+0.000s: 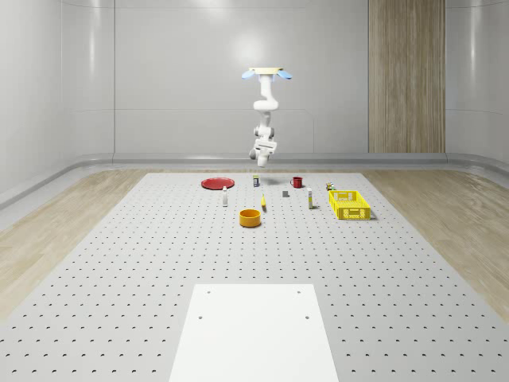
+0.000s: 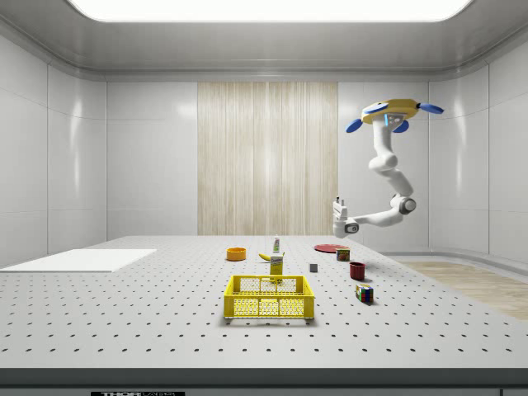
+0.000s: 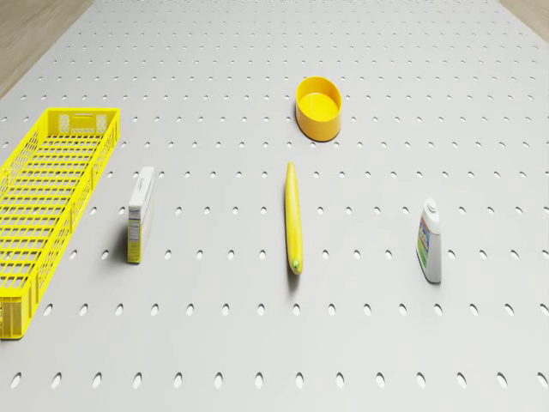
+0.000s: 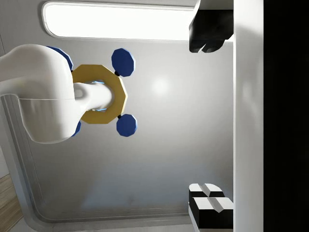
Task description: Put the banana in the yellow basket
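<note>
Drone [image 1: 267,75] hovers high above the surface's [image 1: 119,263] far end, banana [image 3: 293,218] untouched.
Its tool [image 2: 338,205] points upward, apparently open and empty; banana lies between box [image 3: 318,106] and bottle [image 3: 430,241], well apart from basket [image 3: 43,202].

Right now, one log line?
drone: hovering above far table edge | fingers: open, empty, pointing up | banana: on table | yellow basket: empty

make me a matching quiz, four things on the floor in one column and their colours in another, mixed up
Things:
1. banana
2. plate
3. mug
4. bowl

Colours or looks:
A. orange-yellow, round, open top
B. flat red disc
C. long, thin, yellow
D. dark red, small, with a handle

Pairs: 1-C, 2-B, 3-D, 4-A
</note>
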`<state>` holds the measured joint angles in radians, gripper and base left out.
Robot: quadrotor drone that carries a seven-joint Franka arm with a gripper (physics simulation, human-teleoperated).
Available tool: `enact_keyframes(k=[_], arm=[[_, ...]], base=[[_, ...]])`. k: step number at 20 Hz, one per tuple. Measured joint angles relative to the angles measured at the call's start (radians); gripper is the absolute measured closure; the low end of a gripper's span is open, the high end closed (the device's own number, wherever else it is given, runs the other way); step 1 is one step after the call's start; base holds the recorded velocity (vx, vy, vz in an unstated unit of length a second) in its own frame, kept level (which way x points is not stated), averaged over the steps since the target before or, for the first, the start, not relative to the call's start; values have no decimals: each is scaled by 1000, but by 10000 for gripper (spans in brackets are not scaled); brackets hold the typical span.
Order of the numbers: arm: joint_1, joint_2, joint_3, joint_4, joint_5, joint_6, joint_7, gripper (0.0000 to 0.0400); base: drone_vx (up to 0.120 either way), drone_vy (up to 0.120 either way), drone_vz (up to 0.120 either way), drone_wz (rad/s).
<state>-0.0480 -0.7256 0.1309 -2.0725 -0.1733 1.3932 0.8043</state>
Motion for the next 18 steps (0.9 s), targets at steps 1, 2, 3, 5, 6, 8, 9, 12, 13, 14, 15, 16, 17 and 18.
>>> enact_keyframes(k=[1,2,3,5,6,8,9,12,13,14,15,16,17,18], arm=[[-7,-2,23,-5,-32,1,4,0],[-15,-4,49,-12,-70,3,10,0],[-25,-6,80,-22,-114,5,16,0],[-50,-14,157,-51,-224,11,33,0],[-66,-19,203,-73,-292,14,44,0],[-105,-34,311,-138,-456,22,74,0],[-129,-44,372,-182,-552,27,94,0],[-221,-83,565,-360,-880,35,181,0],[-260,-98,627,-427,-995,31,219,0],[-303,-112,685,-492,-1108,24,261,0],[-351,-127,739,-553,-1215,11,306,0],[-403,-141,788,-607,-1314,-6,351,0],[-457,-154,833,-654,-1403,-27,396,0],[-512,-168,873,-692,-1481,-50,439,0]], base=[[120,-120,0,0],[120,-120,0,0],[120,-120,0,0],[120,-120,0,0],[120,-120,0,0],[120,-60,0,0],[120,0,-40,0],[120,0,-120,0],[120,0,-120,0],[120,0,-120,0],[120,0,-120,0],[120,0,-120,0],[120,0,-120,0],[120,0,-120,0]])
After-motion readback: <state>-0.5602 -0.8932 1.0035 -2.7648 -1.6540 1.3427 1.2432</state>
